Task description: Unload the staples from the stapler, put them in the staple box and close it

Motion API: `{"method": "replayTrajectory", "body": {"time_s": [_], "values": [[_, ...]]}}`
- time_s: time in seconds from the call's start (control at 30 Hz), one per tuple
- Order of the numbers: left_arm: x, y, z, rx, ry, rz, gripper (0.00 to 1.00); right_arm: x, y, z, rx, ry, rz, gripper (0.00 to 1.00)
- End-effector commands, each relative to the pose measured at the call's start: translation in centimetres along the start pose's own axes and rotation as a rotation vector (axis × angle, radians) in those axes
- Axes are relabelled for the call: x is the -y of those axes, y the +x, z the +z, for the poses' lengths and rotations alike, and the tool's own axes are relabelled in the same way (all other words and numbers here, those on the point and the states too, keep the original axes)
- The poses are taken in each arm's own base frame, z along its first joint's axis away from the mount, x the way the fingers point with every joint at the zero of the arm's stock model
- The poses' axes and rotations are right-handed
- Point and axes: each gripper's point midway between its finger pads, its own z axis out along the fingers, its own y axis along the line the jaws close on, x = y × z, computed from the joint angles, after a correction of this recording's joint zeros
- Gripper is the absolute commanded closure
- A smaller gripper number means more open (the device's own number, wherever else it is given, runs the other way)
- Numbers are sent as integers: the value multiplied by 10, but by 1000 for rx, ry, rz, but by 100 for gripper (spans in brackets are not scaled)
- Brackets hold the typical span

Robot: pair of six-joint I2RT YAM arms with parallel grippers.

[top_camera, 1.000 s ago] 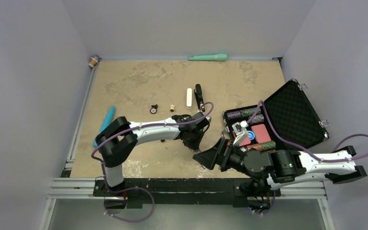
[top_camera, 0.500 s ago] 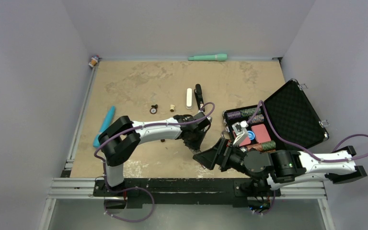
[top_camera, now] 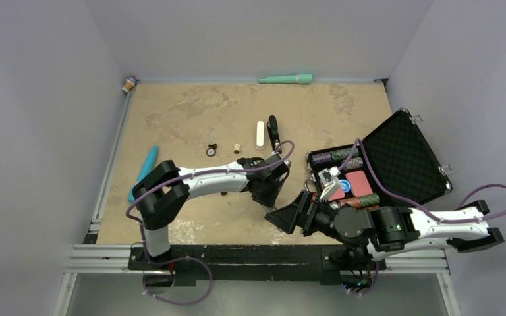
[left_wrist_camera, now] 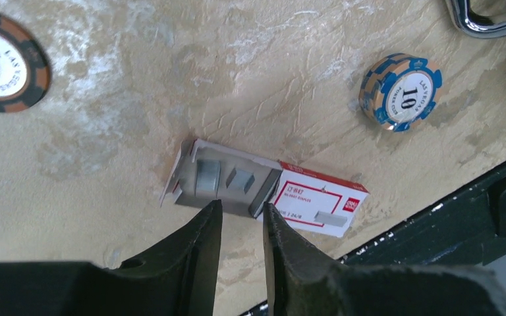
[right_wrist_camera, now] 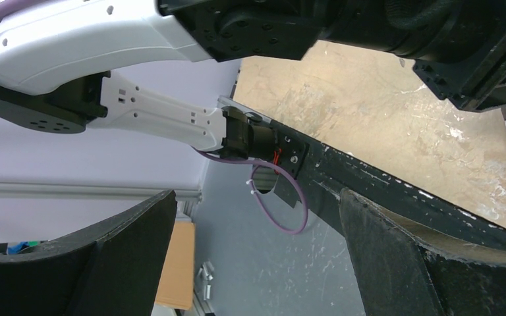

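Stapler (top_camera: pixel 273 133) lies well beyond the left end effector (left_wrist_camera: pixel 240 207) — not touching.

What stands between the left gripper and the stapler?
No loose object shows. The stapler lies farther back than the left gripper; only that arm's own wrist hides the stretch between them.

Sandy brown table (top_camera: pixel 191 112) with pale patches, plain grey walls (top_camera: pixel 257 33) around the table, metal rail (top_camera: pixel 105 253) along its near edge
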Motion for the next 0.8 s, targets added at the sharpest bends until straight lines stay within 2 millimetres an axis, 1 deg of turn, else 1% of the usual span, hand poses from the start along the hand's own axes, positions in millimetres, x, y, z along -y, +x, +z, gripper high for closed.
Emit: {"method": "replayTrajectory", "body": {"time_s": [0.0, 0.13, 0.23, 0.3, 0.4, 0.47, 0.53, 0.63, 0.77], "values": [[13, -21, -52, 94, 21, -31, 66, -8, -8, -3, 23, -14, 23, 2], [-1, -22, -88, 134, -42, -36, 65, -14, -12, -3, 32, -24, 20, 2], [-23, -18, -115, 165, -127, -41, 63, -14, -11, -1, 36, -8, 33, 2], [-38, -14, -128, 174, -173, -40, 63, -6, -7, 3, 36, 34, 56, 3], [-60, -4, -137, 178, -221, -44, 64, 20, 6, 11, 31, 138, 108, 4], [-69, 3, -139, 182, -227, -52, 64, 35, 16, 17, 24, 180, 135, 5], [-70, 8, -139, 199, -198, -50, 64, 49, 25, 21, 19, 215, 167, 6], [-63, 10, -128, 226, -129, -32, 61, 69, 38, 25, 5, 261, 213, 6], [-56, 8, -104, 216, -89, 20, 61, 84, 47, 26, -8, 288, 237, 5]]}}
